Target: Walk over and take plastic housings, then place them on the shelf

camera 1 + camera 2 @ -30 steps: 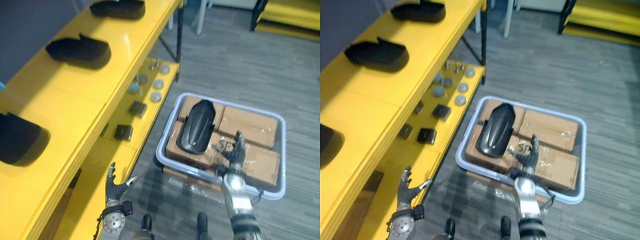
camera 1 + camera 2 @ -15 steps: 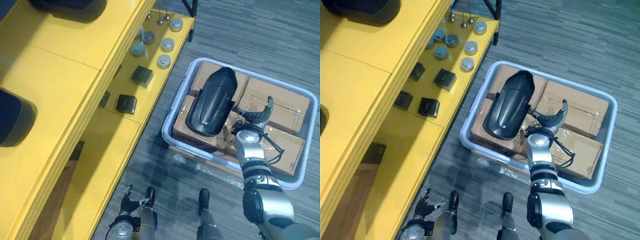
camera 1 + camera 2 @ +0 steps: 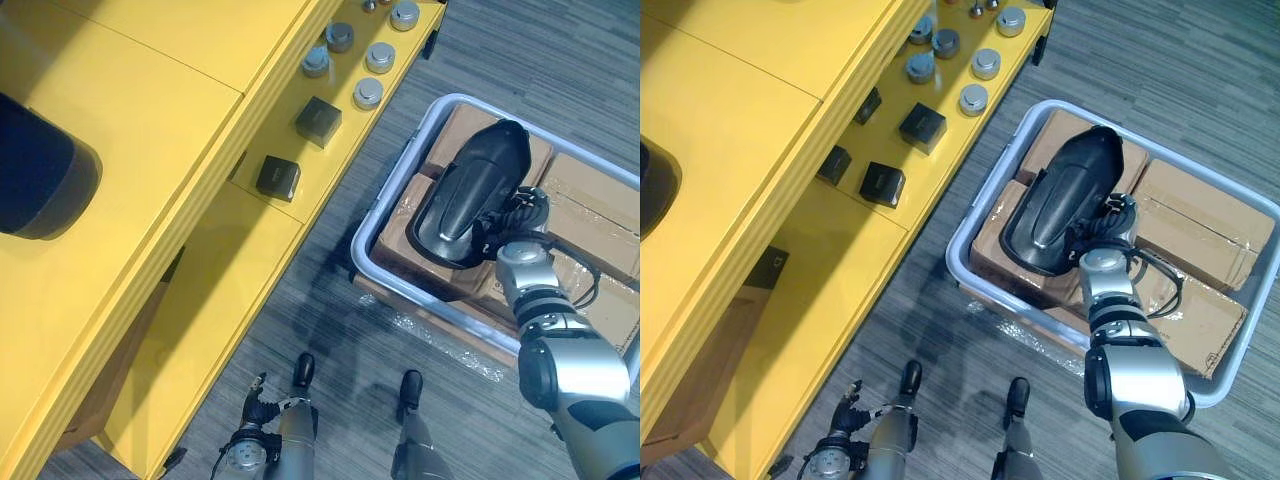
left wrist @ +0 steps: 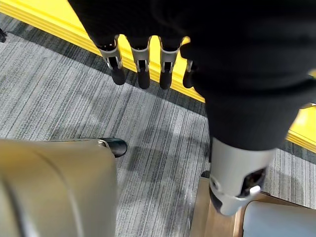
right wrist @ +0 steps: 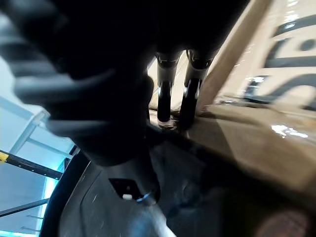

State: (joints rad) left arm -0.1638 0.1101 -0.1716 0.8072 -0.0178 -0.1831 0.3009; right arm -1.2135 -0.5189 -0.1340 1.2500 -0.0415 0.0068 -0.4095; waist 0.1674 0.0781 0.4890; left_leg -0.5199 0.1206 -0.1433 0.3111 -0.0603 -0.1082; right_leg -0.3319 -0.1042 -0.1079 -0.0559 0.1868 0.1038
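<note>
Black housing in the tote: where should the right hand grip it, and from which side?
Probably the long side rim of the black housing, coming from the robot's right, where the right hand sits. It lies hollow side up on the cardboard boxes; the rim stands up around the inside, so fingers outside the rim, thumb inside the hollow.
</note>
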